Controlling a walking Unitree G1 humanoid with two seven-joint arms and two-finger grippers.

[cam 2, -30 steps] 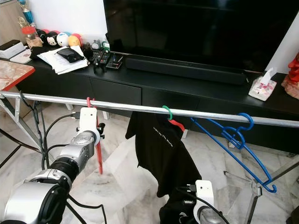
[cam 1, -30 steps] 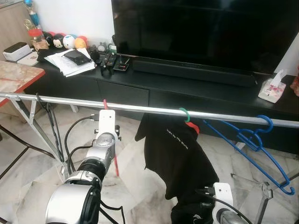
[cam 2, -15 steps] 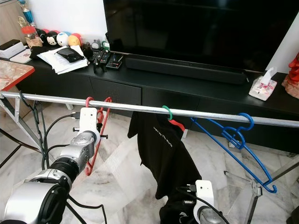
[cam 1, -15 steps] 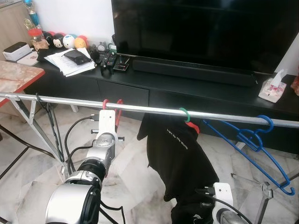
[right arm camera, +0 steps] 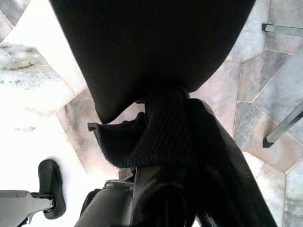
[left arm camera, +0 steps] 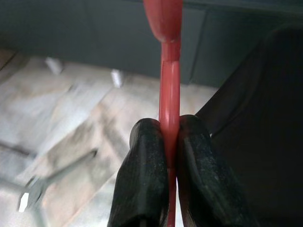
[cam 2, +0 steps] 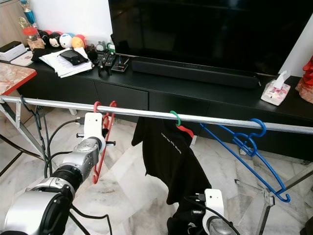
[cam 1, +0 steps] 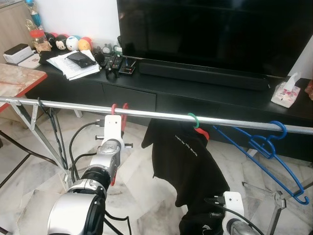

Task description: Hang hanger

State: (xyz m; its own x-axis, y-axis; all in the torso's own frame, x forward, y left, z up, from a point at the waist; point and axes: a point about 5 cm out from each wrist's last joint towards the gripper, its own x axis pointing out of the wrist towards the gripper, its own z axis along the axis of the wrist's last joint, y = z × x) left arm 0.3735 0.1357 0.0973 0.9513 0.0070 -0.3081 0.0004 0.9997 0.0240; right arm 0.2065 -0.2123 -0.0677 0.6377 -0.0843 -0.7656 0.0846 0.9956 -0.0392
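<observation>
The left pincer (left arm camera: 170,156) is clamped on the flat bar of a red hanger (cam 2: 103,142), its two black fingers (left arm camera: 144,175) pressed against either side of the plastic. In the head views the left arm reaches up at about 10 o'clock toward a silver rail (cam 2: 146,114) that runs across the scene, and the red hanger's hook sits over the rail just above the white wrist block, with the rest of the hanger dropping below on the arm's far side.

Further along the rail toward 3 o'clock, a black shirt (cam 2: 166,156) hangs from a hanger with a green hook (cam 2: 175,117). Beyond it, near the 3 o'clock end, a blue hanger (cam 2: 249,147) hangs tilted from the rail.

The right pincer (right arm camera: 180,189) is low at about 5 o'clock, under the hem of the black shirt; dark cloth lies bunched over its fingers, and I cannot tell whether they are apart or together.

Behind the rail stands a long black TV cabinet (cam 1: 205,98) carrying a large television (cam 1: 215,34), a soundbar, papers, small round toys at 11 o'clock and a tissue box (cam 1: 284,93) at 2 o'clock. The floor (cam 1: 137,186) is pale marble tile.
</observation>
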